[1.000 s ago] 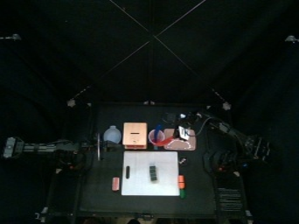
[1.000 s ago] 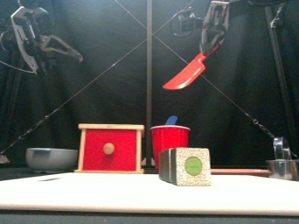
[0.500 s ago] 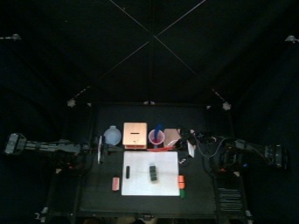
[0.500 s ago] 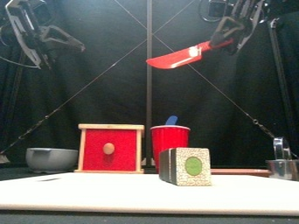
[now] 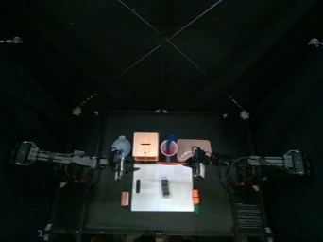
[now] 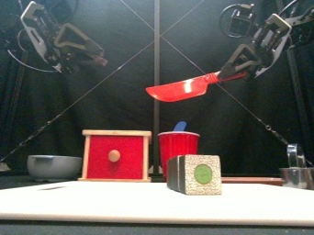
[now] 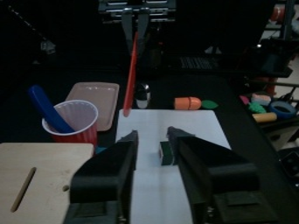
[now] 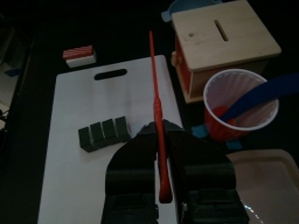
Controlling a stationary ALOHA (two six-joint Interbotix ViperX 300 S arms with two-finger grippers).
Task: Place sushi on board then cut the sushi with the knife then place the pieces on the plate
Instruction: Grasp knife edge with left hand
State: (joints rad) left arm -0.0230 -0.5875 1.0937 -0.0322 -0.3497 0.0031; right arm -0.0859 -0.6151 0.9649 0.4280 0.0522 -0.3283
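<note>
Jaws apart and empty, the left gripper (image 7: 149, 136) hangs at the upper left of the front view. At the upper right the jaws of the right gripper (image 8: 160, 138) are clamped on the handle of one smooth red knife (image 6: 185, 89), its flat blade slanting down toward the middle. Along the bottom, left to right, stand one round blue-grey bowl (image 6: 54, 166), one square wooden box (image 6: 117, 156) with a red front, one red cup (image 6: 179, 145) holding one blue knife (image 6: 181, 127), and one sushi roll (image 6: 196, 174), dark green with a speckled pale end, on the flat white board (image 6: 123, 204) at lower centre.
</note>
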